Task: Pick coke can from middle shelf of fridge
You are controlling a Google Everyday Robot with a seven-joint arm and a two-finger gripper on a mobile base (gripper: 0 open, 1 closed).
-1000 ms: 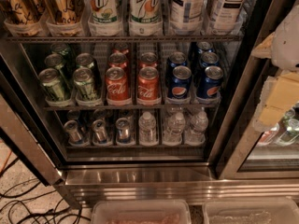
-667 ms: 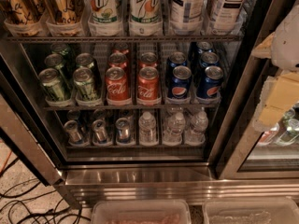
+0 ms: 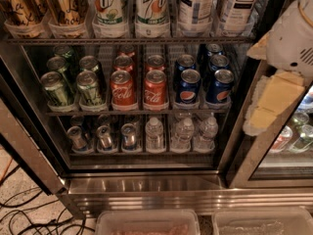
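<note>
The fridge (image 3: 146, 184) stands open in front of me, with a stainless-steel base. On the middle shelf (image 3: 137, 112) two front coke cans (image 3: 122, 89) (image 3: 155, 88) stand side by side in clear lane trays, with more red cans behind them. Green cans (image 3: 73, 88) stand to their left and blue Pepsi cans (image 3: 203, 86) to their right. My gripper (image 3: 268, 102), white with cream-coloured fingers, hangs at the right edge in front of the dark door frame, well to the right of the coke cans and holding nothing that I can see.
Tall bottles (image 3: 122, 9) fill the rack above. Small cans and water bottles (image 3: 154, 133) fill the rack below. A second glass-door compartment (image 3: 293, 136) is on the right. Cables (image 3: 24, 214) lie on the floor at left. Two clear bins (image 3: 146, 223) sit at the bottom.
My gripper has moved a little to the left and further into view. The cans and shelves have not moved.
</note>
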